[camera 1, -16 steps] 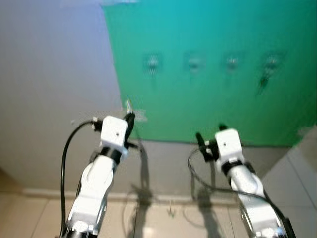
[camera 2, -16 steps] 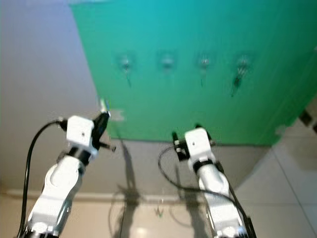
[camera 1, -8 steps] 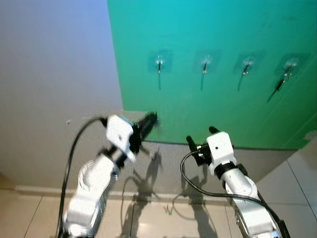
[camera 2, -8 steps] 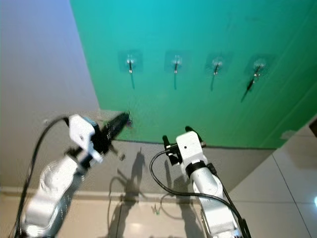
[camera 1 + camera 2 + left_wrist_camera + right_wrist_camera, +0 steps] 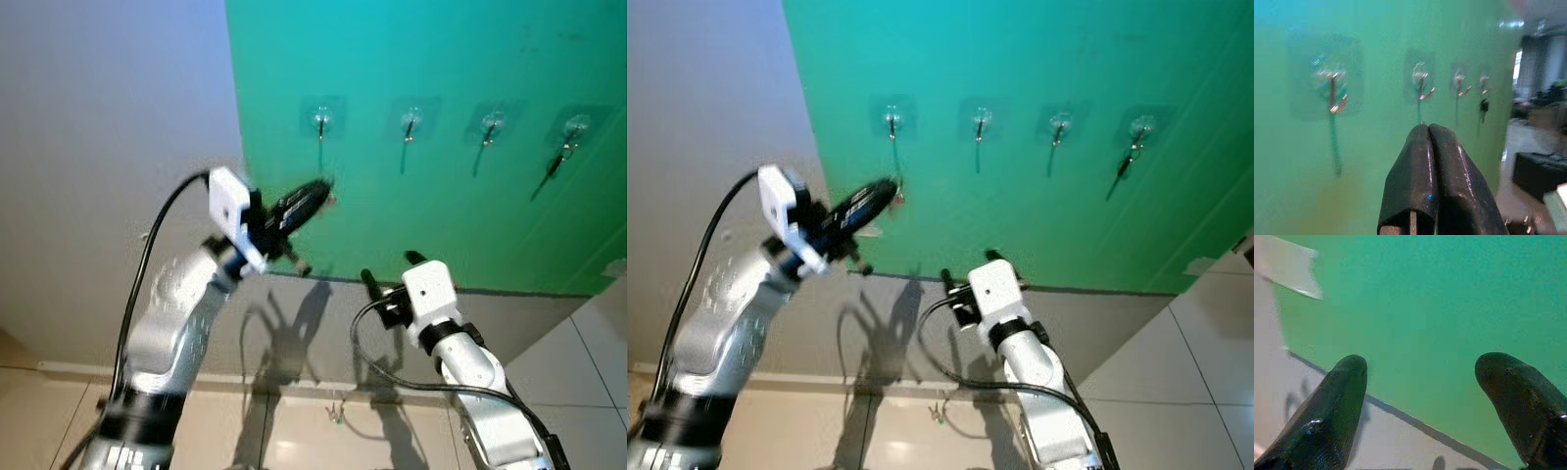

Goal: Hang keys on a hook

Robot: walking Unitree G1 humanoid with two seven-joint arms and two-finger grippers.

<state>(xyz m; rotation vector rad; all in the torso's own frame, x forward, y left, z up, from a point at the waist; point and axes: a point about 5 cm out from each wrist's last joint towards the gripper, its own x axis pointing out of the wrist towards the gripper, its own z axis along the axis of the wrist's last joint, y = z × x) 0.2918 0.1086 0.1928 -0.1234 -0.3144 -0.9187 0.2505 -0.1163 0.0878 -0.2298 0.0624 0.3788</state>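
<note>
Green board (image 5: 441, 225) carries four hooks; a dark key (image 5: 554, 166) hangs from the rightmost. The left gripper (image 5: 318, 190), fingers pressed together, points just below the leftmost hook (image 5: 320, 122); it pinches keys, so hanging seems unfinished. The right gripper (image 5: 1420, 382) waits spread and empty.

Four hooks sit in a row on the green wall (image 5: 441, 225). The three on the left (image 5: 320, 123) (image 5: 411, 123) (image 5: 492, 124) hang bare, with open wall between them; the rightmost hook (image 5: 576, 125) is taken by a dark key (image 5: 556, 164). Open air lies before the wall.
</note>
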